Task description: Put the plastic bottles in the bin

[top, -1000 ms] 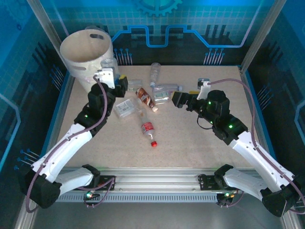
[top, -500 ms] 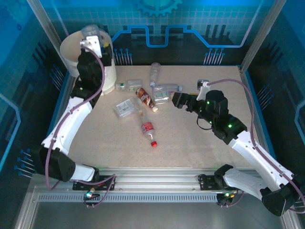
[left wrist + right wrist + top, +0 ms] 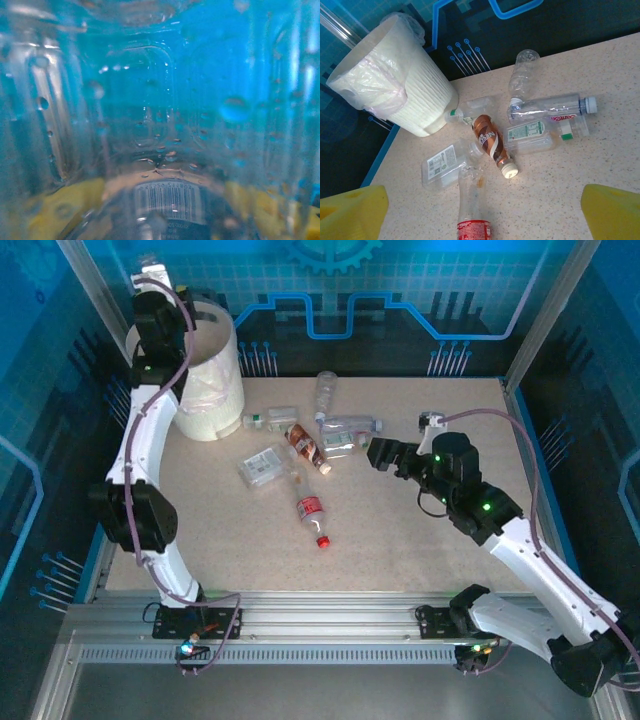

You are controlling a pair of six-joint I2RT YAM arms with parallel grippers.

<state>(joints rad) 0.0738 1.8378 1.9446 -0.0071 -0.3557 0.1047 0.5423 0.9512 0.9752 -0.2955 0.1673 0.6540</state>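
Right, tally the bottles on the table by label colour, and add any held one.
Red label: 1
Brown label: 1
Green label: 1
Pale or no label: 4
Held bottle in left claw: 1
Total: 8

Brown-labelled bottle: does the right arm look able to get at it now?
Probably yes. The right gripper stands open, facing the brown-labelled bottle, which lies uncovered, though clear bottles crowd both sides.
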